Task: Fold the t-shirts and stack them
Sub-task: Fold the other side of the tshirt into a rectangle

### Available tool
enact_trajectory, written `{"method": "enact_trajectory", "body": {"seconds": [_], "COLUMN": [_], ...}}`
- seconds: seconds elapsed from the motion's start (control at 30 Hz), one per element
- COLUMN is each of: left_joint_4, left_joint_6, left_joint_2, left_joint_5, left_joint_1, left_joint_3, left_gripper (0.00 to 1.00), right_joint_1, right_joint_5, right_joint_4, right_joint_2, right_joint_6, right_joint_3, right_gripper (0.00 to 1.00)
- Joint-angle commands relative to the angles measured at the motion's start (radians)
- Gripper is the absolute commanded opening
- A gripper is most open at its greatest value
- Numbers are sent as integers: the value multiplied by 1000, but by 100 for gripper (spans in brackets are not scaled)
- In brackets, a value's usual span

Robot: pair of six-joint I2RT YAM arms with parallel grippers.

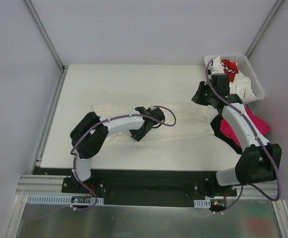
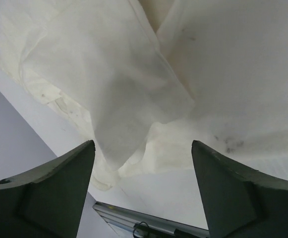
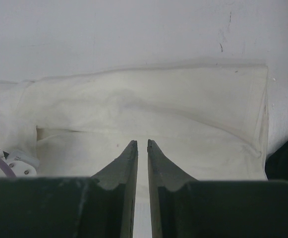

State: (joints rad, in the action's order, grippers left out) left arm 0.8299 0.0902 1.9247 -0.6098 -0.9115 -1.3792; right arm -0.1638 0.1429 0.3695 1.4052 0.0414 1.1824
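Top view: left gripper [image 1: 139,134] sat over the cream-white cloth t-shirt [image 1: 183,124] spread flat on the white table [image 1: 109,79], and right gripper [image 1: 198,97] sat at that shirt's far right edge, with the magenta-pink shirt [image 1: 255,121] and the white plastic lattice basket [image 1: 257,87] behind it. Left wrist: dark fingers [image 2: 59,188] stood wide apart holding nothing, a loose cream fold lying just ahead between them. Right wrist: fingers [image 3: 124,168] were almost together, a thin gap left, tips over the folded cream shirt; couldn't tell if cloth was pinched.
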Motion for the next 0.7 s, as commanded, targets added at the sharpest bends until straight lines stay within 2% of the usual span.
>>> {"method": "enact_trajectory", "body": {"seconds": [0.0,0.13,0.33,0.47,0.53,0.67], "left_joint_4": [40,40,90,121,146,181], "left_joint_6": [46,49,65,152,202,391], "left_joint_2": [-17,-21,-53,-61,-58,-49], "left_joint_5": [36,18,-125,-157,-220,-280], "left_joint_1": [-13,-27,-20,32,75,161], "left_joint_3": [23,8,-56,-148,-179,-270], "left_gripper": [85,87,91,90,90,89], "right_joint_1": [7,6,6,7,6,6], "right_joint_5": [-2,4,14,23,20,20], "right_joint_4": [-40,-40,-41,-47,-47,-50], "right_joint_2": [-52,-52,-46,-40,-43,-46], "right_joint_6": [6,8,15,18,17,14], "right_joint_3": [22,19,19,19,14,2], "right_gripper": [16,16,16,16,16,16]}}
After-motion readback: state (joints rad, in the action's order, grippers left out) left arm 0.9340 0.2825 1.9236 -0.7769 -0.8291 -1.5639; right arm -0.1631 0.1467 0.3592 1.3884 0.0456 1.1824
